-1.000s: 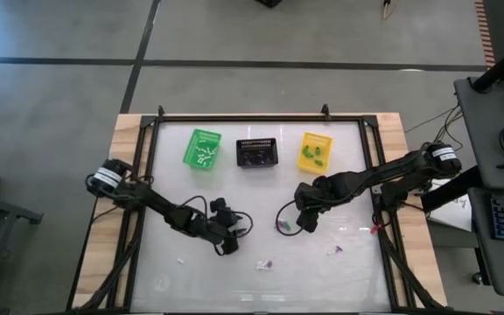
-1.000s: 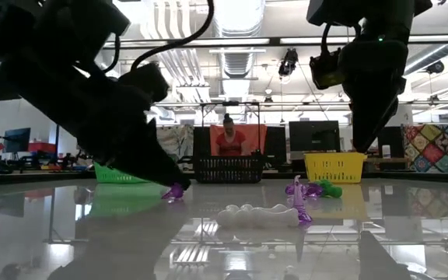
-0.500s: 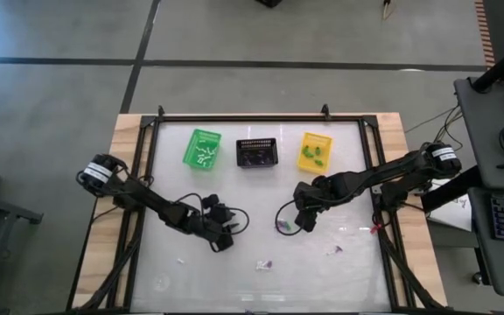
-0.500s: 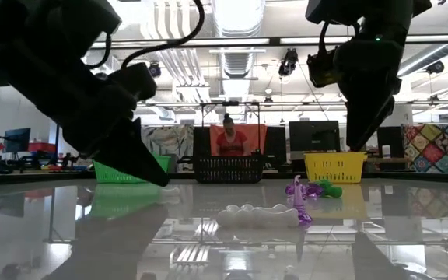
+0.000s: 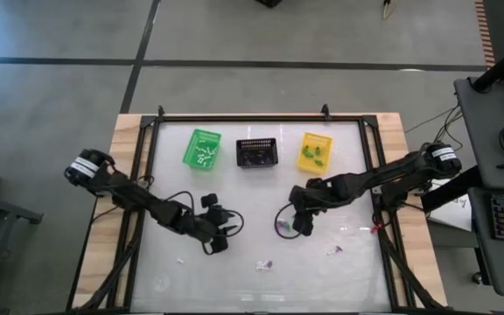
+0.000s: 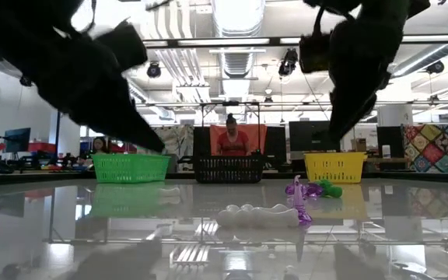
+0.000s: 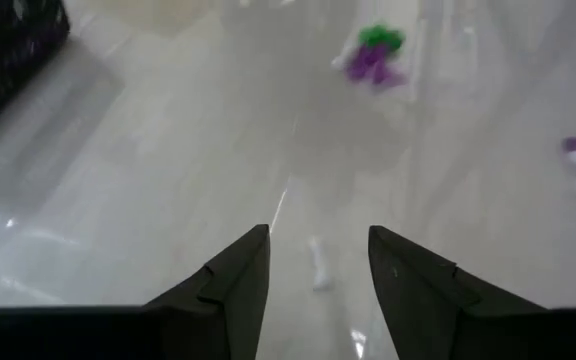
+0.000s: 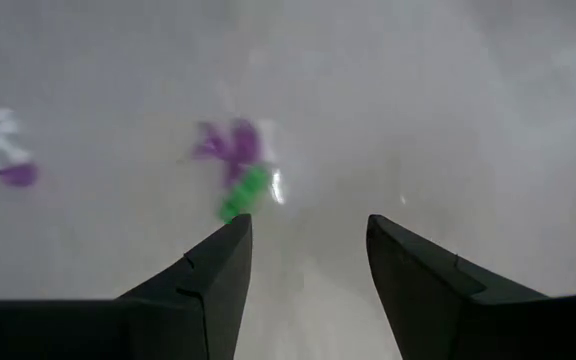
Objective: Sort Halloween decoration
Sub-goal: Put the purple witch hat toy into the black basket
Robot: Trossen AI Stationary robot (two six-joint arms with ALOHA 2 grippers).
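While both hands hang released, the right hand just beside the green-and-purple trinket could nudge it away; the left hand carries nothing.

No readable text, labels, brands or numbers in any view.

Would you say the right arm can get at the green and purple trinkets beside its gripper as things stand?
Probably yes. The right gripper hangs open just beside the green and purple trinkets, with only bare table between them; the left gripper is well off to the side.
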